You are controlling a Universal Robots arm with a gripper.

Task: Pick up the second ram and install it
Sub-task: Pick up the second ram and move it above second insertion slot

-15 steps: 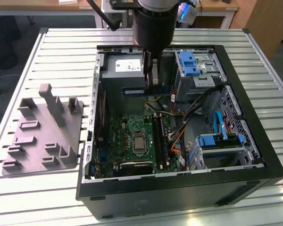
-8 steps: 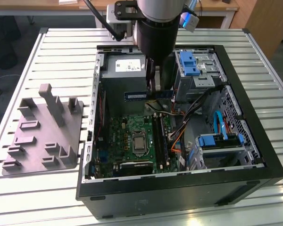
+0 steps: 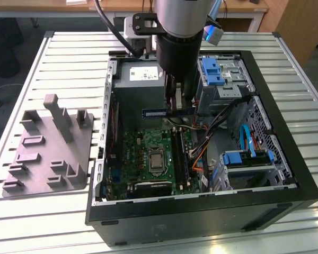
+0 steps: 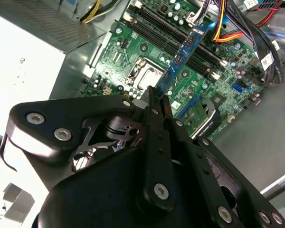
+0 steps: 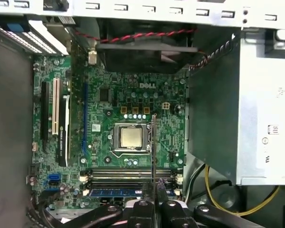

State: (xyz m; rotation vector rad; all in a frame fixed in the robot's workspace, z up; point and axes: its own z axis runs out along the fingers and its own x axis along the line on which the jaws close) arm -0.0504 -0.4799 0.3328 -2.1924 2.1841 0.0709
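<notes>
Tool clamps second ram; one other ram slotted.

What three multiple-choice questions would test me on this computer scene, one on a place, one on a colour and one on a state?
1. Where is the grey block relative to the computer case?
A, inside it
B, on the table, to the exterior view's left of it
C, on top of it

2. What colour are the drive clips?
A, red
B, white
C, blue

3. What is the gripper doing?
A, shut on the memory stick
B, open and empty
C, shut on the grey block

Answers:
1 B, the block rests on the slatted table outside the case.
2 C, the clips are plainly blue in the exterior view.
3 A, the second wrist view shows the fingers pinching the stick above the motherboard.
</notes>
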